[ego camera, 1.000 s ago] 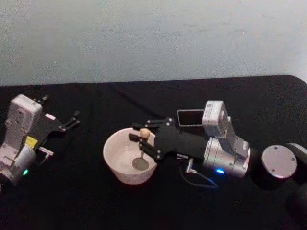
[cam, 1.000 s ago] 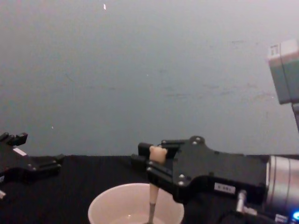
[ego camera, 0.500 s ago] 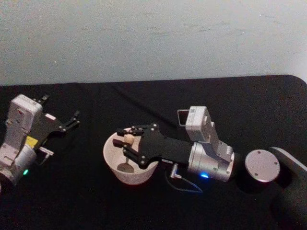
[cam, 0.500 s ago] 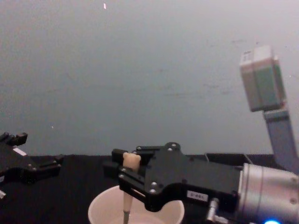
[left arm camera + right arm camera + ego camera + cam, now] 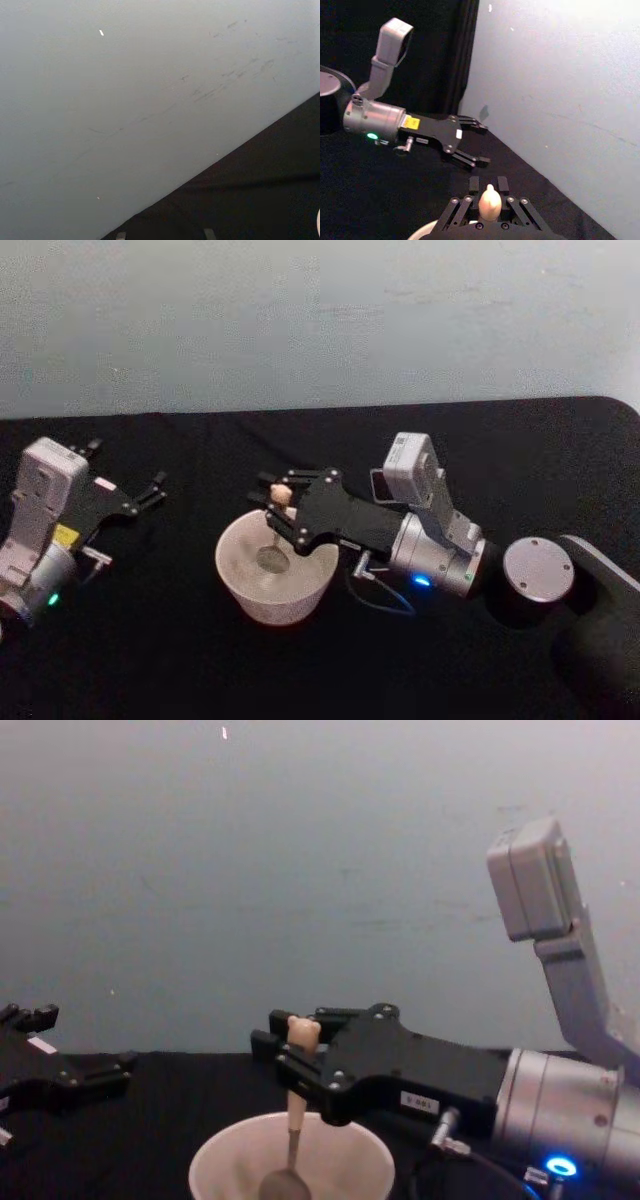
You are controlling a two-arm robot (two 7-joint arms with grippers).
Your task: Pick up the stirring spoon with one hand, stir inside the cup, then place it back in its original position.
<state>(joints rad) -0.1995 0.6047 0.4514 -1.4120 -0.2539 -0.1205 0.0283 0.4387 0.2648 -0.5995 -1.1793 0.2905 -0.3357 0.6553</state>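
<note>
You had the slim beige-pink stirring spoon (image 5: 275,532) standing nearly upright in the wide cream-white cup (image 5: 236,585). Its bear-head knob stood above the rim and its small greyish bowl was low inside, near the middle. Over the last second that bowl had swept from the cup's right side across to its left and then back toward the centre, with the wrist swinging along. From that I judged the stirring was under way, not yet the return.

In the chest view the spoon (image 5: 293,1120) leaned slightly, with the knob toward the right gripper (image 5: 285,1045). The handle looked thin and smooth, so it could twist in the grip if the bowl dragged on the cup's wall.

The right gripper (image 5: 275,498) was clamped on the handle just under the knob and hovered over the cup's far rim. Behind its wrist stood the dark grey square-sided holder (image 5: 383,486), probably where the spoon belonged.

The left gripper (image 5: 122,466) was held still above the black tabletop (image 5: 160,640), well apart to the left, fingers spread.
</note>
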